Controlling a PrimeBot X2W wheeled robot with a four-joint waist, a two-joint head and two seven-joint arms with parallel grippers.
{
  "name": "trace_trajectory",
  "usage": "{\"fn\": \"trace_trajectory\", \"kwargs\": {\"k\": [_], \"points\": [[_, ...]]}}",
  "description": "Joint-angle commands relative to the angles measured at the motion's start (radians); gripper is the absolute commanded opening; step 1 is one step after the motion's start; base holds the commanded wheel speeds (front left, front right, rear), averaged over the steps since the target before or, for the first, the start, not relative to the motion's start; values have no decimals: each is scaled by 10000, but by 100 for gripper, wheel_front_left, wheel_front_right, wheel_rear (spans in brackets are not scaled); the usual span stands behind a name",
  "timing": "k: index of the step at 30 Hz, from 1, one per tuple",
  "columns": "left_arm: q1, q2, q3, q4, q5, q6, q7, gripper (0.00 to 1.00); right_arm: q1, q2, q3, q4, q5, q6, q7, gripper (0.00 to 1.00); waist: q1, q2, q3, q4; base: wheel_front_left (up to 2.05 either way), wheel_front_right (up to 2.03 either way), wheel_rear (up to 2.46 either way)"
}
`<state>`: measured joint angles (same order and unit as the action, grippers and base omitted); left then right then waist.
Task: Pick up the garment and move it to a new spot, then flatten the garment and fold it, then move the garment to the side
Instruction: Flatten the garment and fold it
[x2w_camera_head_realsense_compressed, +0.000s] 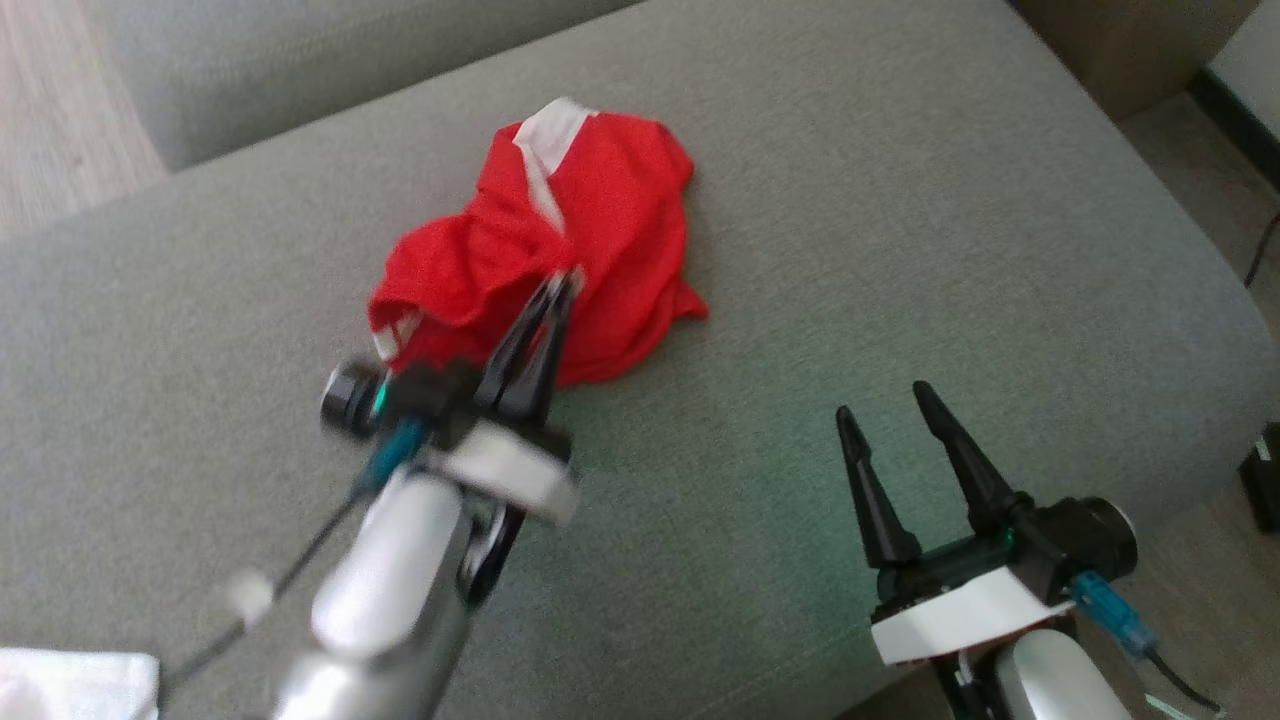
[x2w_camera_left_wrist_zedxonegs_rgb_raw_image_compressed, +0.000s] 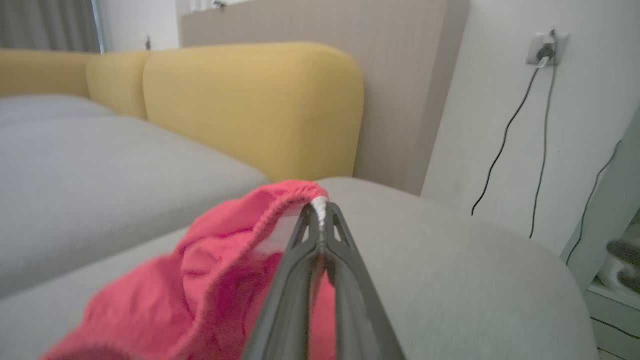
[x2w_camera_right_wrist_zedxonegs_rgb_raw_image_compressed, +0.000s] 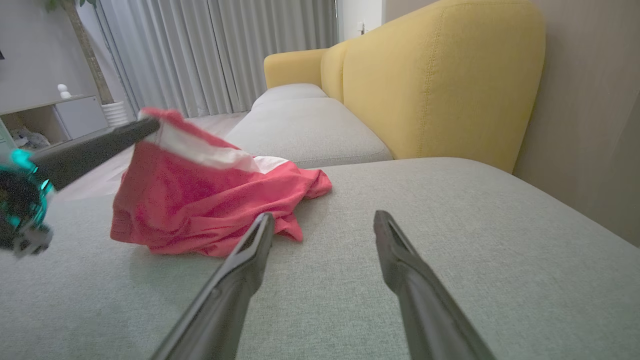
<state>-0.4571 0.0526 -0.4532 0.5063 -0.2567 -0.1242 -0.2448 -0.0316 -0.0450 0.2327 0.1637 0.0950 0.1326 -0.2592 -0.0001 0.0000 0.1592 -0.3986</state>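
From the head: red garment (x2w_camera_head_realsense_compressed: 610, 220) in a heap on the grey sofa seat (x2w_camera_head_realsense_compressed: 900, 250), pinched on top by the tightly shut left gripper (x2w_camera_head_realsense_compressed: 565, 285). Off to the side, right gripper (x2w_camera_head_realsense_compressed: 882, 402) wide open, empty. From the left wrist: white edge (x2w_camera_left_wrist_zedxonegs_rgb_raw_image_compressed: 319, 205) squeezed between the tips. From the right wrist: one edge raised, the rest on the seat. Only the grab done; moving, flattening, folding left.

Grey sofa seat (x2w_camera_head_realsense_compressed: 900, 250); crumpled red garment (x2w_camera_head_realsense_compressed: 620, 230) on it
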Motion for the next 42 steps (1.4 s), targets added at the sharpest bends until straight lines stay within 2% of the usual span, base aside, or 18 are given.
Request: {"fn": "trace_trajectory", "kwargs": {"k": [1,4,9,13,17,20,24,27,31,35,37,39,42], "points": [[-1149,112,98,-444,-164,-44,107,0,-129,-53,298,-270,-86,-19,-26,100,1,0,-213,-113,0,0,0],[-2136,217,-607,-906,-1201,-58,705,0,-90,-53,334,-324,-125,-19,-26,100,1,0,-419,-210,0,0,0],[-2569,1216,-1443,-2743,-3266,-62,1696,0,-71,-53,242,-611,-127,-19,-26,100,1,0,-482,-20,0,0,0],[-1172,2236,-1164,-4761,-4673,-30,2079,0,-54,-53,-121,-967,191,-19,-26,100,1,0,-404,471,0,0,0],[891,3400,-551,-6522,-5339,476,2265,0,-92,-53,-493,-1327,365,-19,-26,100,1,0,-254,1249,0,0,0],[2052,4079,-113,-7022,-5589,837,2258,0,-220,-53,-549,-1410,442,-19,-26,100,1,0,-134,1868,0,0,0],[2608,4632,202,-6974,-5755,770,2174,0,-743,-60,-371,-1139,1043,-19,-26,100,1,0,82,2561,0,0,0],[2564,4935,430,-6620,-5677,836,2177,0,-1519,-488,94,-604,1568,-19,-26,100,1,0,279,2922,0,0,0],[2206,5176,561,-6013,-5507,795,2196,0,-2937,-1483,944,698,2540,-19,-26,100,1,0,650,3320,0,0,0],[1620,5171,456,-5446,-5245,679,2186,0,-4662,-2365,2015,2469,3545,-19,19,100,1,0,1122,3755,0,0,0],[1464,5120,409,-5329,-5203,633,2163,0,-5086,-2502,2351,2840,3907,-19,124,100,1,0,1232,3861,0,0,0],[1150,4971,299,-5118,-5159,547,2133,0,-5833,-2793,3205,3372,4745,-19,671,100,1,0,1434,4114,0,0,0],[730,4790,72,-4787,-4993,428,2077,0,-6745,-3438,4837,3473,6211,-19,1785,100,1,0,1621,4462,0,0,0]]}}
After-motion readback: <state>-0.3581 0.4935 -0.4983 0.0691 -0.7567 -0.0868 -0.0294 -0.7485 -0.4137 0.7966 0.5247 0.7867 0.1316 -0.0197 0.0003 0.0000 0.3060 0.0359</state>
